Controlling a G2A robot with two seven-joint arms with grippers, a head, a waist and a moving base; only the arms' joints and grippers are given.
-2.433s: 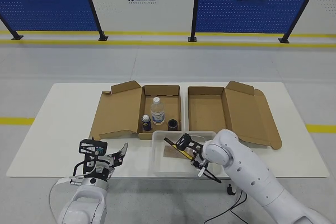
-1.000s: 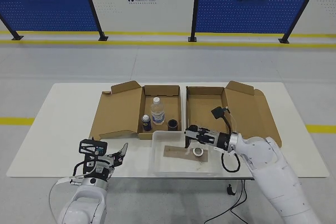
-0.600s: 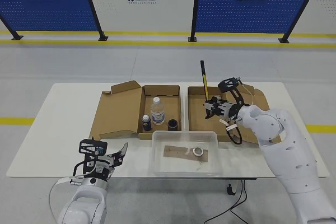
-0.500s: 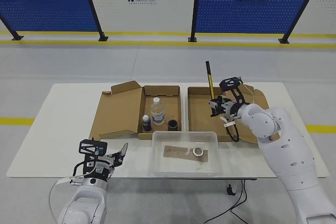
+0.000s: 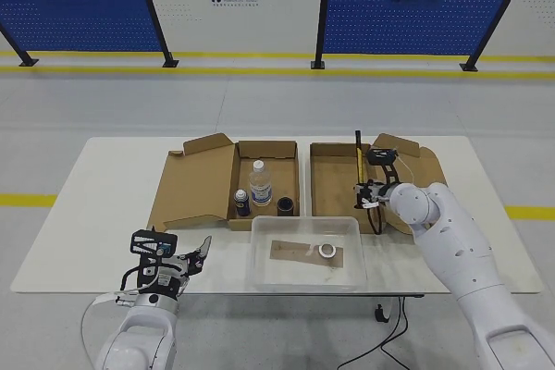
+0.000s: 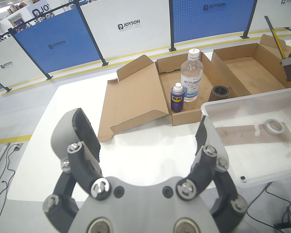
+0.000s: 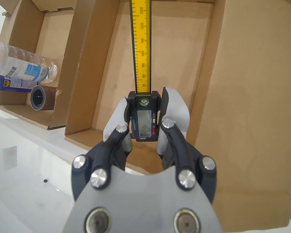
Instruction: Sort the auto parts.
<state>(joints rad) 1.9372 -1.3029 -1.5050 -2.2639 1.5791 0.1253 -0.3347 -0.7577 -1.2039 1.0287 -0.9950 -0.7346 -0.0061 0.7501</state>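
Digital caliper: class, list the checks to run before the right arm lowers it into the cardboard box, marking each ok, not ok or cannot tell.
1. Right tool shut on the caliper, at its display head: ok.
2. Caliper over the right box: ok.
3. Box floor beneath free of parts: ok.
4. Left tool open, far from that box: ok.
5. Height above the floor: cannot tell.

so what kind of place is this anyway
Probably a robot demo or test bay in a large indoor hall: blue partition panels fence it off, yellow floor lines mark the area, and one white table holds cardboard boxes.
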